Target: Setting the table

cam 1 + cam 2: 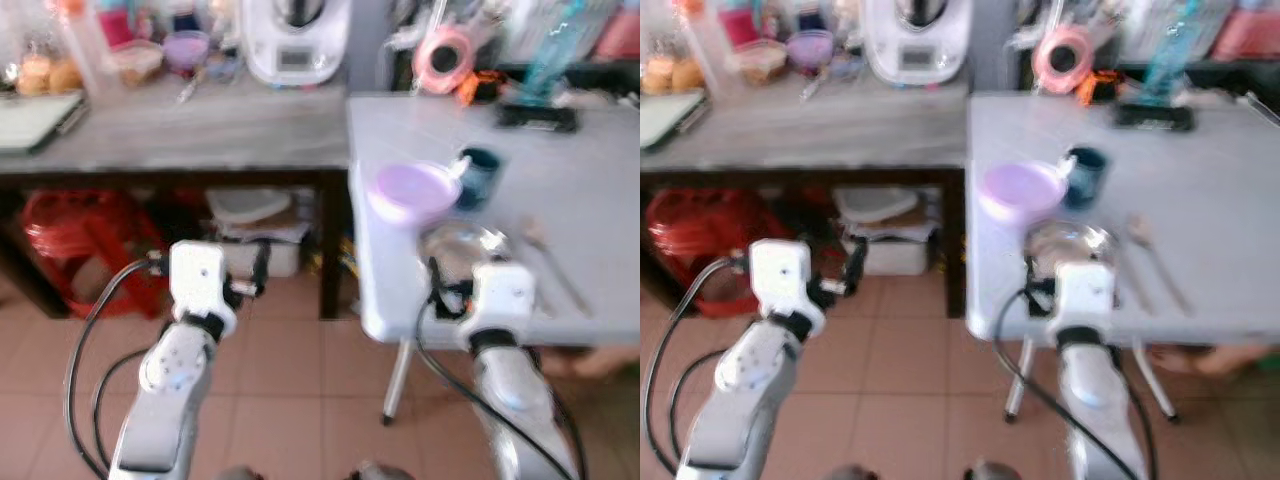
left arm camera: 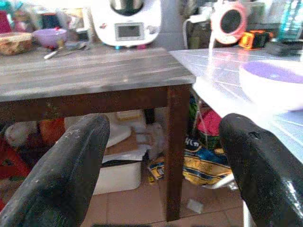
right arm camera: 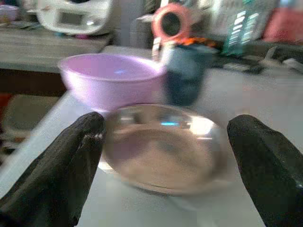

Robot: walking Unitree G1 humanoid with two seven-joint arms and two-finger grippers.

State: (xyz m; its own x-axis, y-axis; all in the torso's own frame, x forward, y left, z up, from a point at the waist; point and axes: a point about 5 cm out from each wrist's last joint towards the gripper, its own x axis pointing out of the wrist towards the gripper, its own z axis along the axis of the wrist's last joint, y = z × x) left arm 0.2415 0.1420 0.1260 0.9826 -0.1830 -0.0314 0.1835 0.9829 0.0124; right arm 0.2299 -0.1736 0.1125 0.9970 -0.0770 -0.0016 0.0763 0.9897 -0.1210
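Two bowls near the front corner of the white table (image 1: 600, 190): one purple bowl (image 1: 413, 190), one steel bowl (image 3: 163, 146) just in front of it. One dark cup (image 1: 479, 176) beside the purple one, cutlery (image 1: 550, 258) further right. Right gripper (image 3: 165, 165) spread wide before the steel bowl; left gripper (image 2: 165, 161) spread too, facing the wooden bench (image 2: 90, 71).

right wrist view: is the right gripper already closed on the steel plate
No, the right gripper is open, one black finger on each side of the steel plate, which lies on the white table.
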